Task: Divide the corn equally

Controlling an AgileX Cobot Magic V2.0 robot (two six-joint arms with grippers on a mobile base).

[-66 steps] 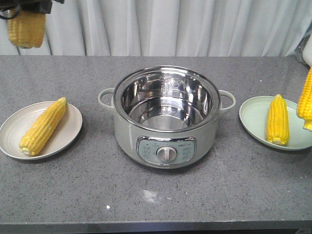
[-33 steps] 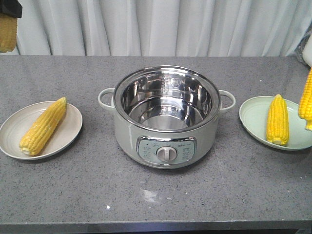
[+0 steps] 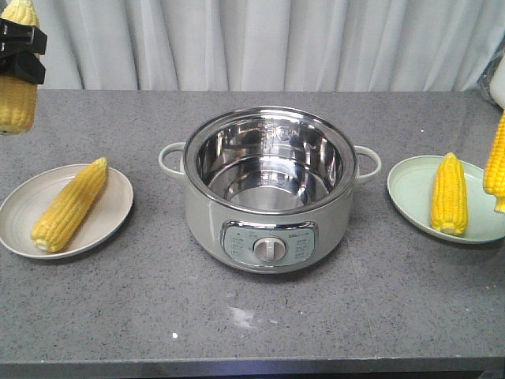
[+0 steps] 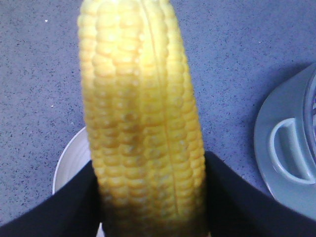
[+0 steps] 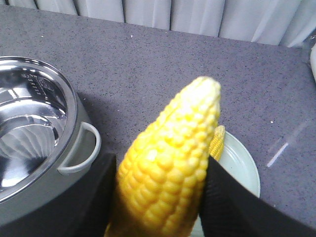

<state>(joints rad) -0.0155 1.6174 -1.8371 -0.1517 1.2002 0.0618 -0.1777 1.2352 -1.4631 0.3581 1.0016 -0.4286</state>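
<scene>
Grey worktop [image 3: 379,316] with a steel-lined electric pot [image 3: 268,229] at centre. Left gripper [image 3: 20,51] is clamped on a corn cob [image 3: 16,99], held upright in the air at far left, near the beige plate [image 3: 118,193] that carries a second cob [image 3: 71,204]. Right gripper [image 5: 160,197] is clamped on a third cob [image 5: 170,158], held above the pale green plate [image 3: 406,185], on which a fourth cob [image 3: 450,193] lies.

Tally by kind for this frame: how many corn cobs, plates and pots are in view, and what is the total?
Corn cobs: 4 (left-plate cob, right-plate cob, left-held cob, right-held cob)
Plates: 2 (beige plate, green plate)
Pots: 1 (electric pot)
Total: 7
</scene>
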